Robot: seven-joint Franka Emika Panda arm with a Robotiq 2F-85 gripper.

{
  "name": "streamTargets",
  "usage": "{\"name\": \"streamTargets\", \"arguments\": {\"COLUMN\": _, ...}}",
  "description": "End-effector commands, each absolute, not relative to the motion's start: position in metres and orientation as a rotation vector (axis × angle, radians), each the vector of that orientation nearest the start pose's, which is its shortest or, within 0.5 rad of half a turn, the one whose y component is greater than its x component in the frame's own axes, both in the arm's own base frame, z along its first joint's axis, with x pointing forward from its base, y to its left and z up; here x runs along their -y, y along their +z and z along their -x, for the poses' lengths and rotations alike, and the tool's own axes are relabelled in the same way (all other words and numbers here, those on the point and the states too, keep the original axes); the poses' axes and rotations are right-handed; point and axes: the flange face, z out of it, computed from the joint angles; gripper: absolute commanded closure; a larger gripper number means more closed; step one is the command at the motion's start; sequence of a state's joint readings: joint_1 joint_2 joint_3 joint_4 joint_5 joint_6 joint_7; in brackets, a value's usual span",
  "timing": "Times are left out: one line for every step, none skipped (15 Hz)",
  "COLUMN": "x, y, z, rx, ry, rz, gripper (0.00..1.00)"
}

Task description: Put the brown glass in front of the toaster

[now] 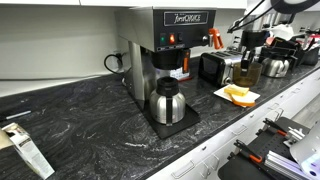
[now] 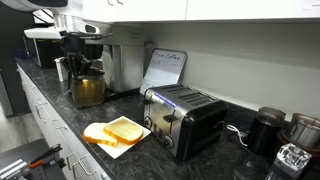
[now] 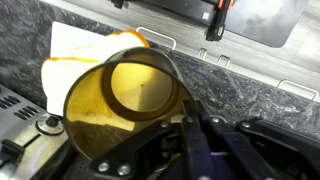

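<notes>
Wrist view: looks straight down into the brown glass. Its amber wall tints the bread slices and the white napkin seen through and past it, so the glass is over or just beside that napkin.
Jaws: dark fingers lie against the near side of the rim, and the jaws look pinched on the glass wall. The contact is half hidden, so this is a judgement.
Glass position: in both exterior views the brown glass is upright under the wrist, low over the bench, between the toaster and the kettle. I cannot tell whether its base touches the bench.
Why held so: a grip at the rim from above leaves the base free, which suits setting the glass down flat without tipping.
Toaster: the toaster stands near the glass but apart from it, with its chrome end and slots showing.
Target spot: the napkin with the bread takes up part of the bench on the edge side of the toaster. The glass likely has to land on bare stone beside it and clear of the slices.
Carafe: the steel carafe sits on the base under the coffee brewer, where it would catch the brew.
Writing: the brewer's dark top panel carries a white script name, too small to read. A whiteboard leaning behind the toaster bears handwritten lines, illegible. No label shows on the glass or the toaster.
</notes>
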State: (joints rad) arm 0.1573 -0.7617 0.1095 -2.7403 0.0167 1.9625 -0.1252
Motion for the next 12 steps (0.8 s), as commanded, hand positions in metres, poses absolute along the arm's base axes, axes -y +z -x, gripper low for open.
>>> {"name": "streamTargets", "arguments": {"x": -0.051, "y": 0.446, "z": -0.268, "rx": 0.251, "ry": -0.030, "rz": 3.225, "gripper": 0.99}}
{"name": "streamTargets", "arguments": {"x": -0.043, "y": 0.464, "z": -0.268, "rx": 0.159, "ry": -0.043, "rz": 3.237, "gripper": 0.99}}
{"name": "streamTargets", "arguments": {"x": -0.033, "y": 0.472, "z": -0.259, "rx": 0.070, "ry": -0.079, "rz": 3.243, "gripper": 0.99}}
{"name": "streamTargets", "arguments": {"x": -0.024, "y": 0.484, "z": -0.252, "rx": -0.008, "ry": -0.138, "rz": 3.243, "gripper": 0.99}}
{"name": "streamTargets", "arguments": {"x": -0.035, "y": 0.473, "z": -0.262, "rx": 0.119, "ry": -0.088, "rz": 3.236, "gripper": 0.95}}
{"name": "streamTargets", "arguments": {"x": -0.028, "y": 0.483, "z": -0.256, "rx": 0.063, "ry": -0.128, "rz": 3.237, "gripper": 0.95}}
{"name": "streamTargets", "arguments": {"x": -0.026, "y": 0.487, "z": -0.251, "rx": 0.037, "ry": -0.152, "rz": 3.236, "gripper": 0.95}}
{"name": "streamTargets", "arguments": {"x": -0.025, "y": 0.488, "z": -0.249, "rx": 0.025, "ry": -0.162, "rz": 3.236, "gripper": 0.95}}
{"name": "streamTargets", "arguments": {"x": -0.025, "y": 0.487, "z": -0.249, "rx": 0.018, "ry": -0.160, "rz": 3.236, "gripper": 0.95}}
{"name": "streamTargets", "arguments": {"x": -0.025, "y": 0.486, "z": -0.250, "rx": 0.014, "ry": -0.154, "rz": 3.236, "gripper": 0.95}}
{"name": "streamTargets", "arguments": {"x": -0.025, "y": 0.485, "z": -0.250, "rx": 0.013, "ry": -0.149, "rz": 3.236, "gripper": 0.95}}
{"name": "streamTargets", "arguments": {"x": -0.025, "y": 0.485, "z": -0.250, "rx": 0.012, "ry": -0.147, "rz": 3.237, "gripper": 0.95}}
